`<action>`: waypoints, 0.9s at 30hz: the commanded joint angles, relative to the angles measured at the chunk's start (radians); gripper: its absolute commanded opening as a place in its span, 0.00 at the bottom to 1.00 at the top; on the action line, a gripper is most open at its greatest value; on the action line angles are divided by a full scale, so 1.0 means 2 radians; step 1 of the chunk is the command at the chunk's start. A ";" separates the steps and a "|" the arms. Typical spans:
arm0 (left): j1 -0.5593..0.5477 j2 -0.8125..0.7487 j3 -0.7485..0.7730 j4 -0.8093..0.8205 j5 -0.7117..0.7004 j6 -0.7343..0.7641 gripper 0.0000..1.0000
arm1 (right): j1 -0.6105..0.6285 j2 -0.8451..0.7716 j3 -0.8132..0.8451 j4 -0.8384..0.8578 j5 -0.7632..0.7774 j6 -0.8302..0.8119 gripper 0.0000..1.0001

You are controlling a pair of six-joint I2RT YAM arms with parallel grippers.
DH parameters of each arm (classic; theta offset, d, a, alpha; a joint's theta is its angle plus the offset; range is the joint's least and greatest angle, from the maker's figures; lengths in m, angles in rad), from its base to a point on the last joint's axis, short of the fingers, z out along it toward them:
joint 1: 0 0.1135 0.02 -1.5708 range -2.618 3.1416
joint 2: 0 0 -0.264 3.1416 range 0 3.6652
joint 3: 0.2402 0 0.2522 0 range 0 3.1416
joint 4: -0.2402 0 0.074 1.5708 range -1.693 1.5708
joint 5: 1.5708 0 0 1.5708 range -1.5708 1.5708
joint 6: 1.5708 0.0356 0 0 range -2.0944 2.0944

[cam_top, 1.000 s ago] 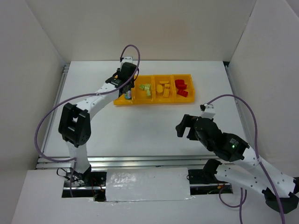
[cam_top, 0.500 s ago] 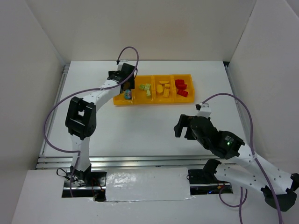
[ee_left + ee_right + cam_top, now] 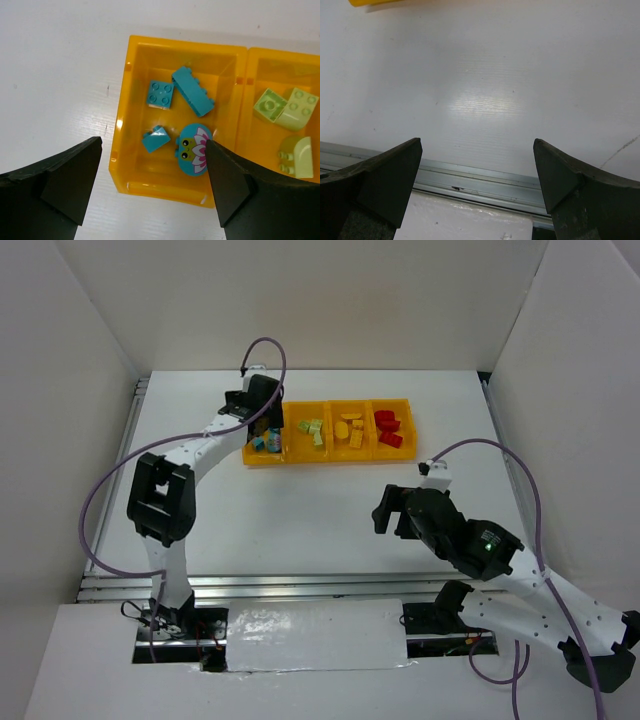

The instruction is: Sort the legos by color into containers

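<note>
Since the left wrist camera looks straight down into it, the end compartment (image 3: 124,100) of the long orange-yellow plastic tray (image 3: 320,458) is the easy bit to read. Four cyan-blue studded plastic bricks lie in there, none of them touching the gripper. You've got a square four-stud brick (image 3: 161,94) just beside a long rectangular brick (image 3: 193,92) toward the far wall. Nearer the camera there's a small sloped wedge (image 3: 155,138), with a rounded brick printed with a frog face and pink petals (image 3: 193,156) just beside it.

The left gripper (image 3: 152,146) hangs over that compartment with its jaws spread wide and nothing held. Its black fingers (image 3: 65,185) show low on either side in that view.

The next compartment along has three pale green bricks (image 3: 270,105). Two are touching and the third sits apart, closer to the camera. From the top camera the third compartment holds the yellow bricks (image 3: 350,430) and the fourth, at the right end, holds the red bricks (image 3: 389,428).

The right gripper (image 3: 477,145) is well apart from the tray, over the white surface (image 3: 300,510) near the metal rail (image 3: 480,182) at its near edge. Jaws wide there too, nothing between them, and only a sliver of tray shows at the top of its own view.
</note>
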 commanded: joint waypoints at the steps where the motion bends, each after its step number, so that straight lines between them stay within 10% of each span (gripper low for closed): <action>1: 0.008 -0.008 0.003 -0.003 0.019 -0.015 0.97 | -0.002 0.002 0.022 0.008 0.008 -0.002 1.00; 14: -0.014 -0.406 -0.194 -0.153 0.009 -0.123 0.99 | 0.000 -0.044 0.134 -0.087 0.090 -0.022 1.00; 27: -0.021 -0.696 -0.260 -0.279 -0.055 -0.078 1.00 | -0.001 -0.155 0.249 -0.159 0.130 -0.075 1.00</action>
